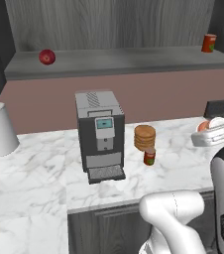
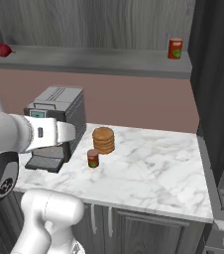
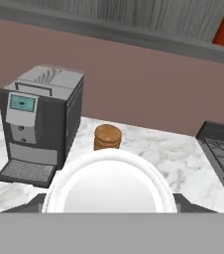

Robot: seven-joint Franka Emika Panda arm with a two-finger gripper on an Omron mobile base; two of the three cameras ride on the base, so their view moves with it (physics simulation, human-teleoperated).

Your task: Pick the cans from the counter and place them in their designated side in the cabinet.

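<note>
Nearest, the gripper hangs in front of the counter, well to the right of the coffee machine, its jaw width impossible to tell; the darker can stands upright on the counter, just before the tan discs; likely light, rigid and smooth-walled, best pinched mid-body; the brighter can stands on the cabinet shelf.

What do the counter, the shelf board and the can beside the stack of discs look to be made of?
Counter: looks like polished marble, white with grey veins; being rendered, it could equally be a laminate. Shelf: matt grey board, probably wood or veneer, matching the wood-grain panel behind. Can: likely metal under a dark red wrap with a green label; no shine shows, so that is a guess.
</note>
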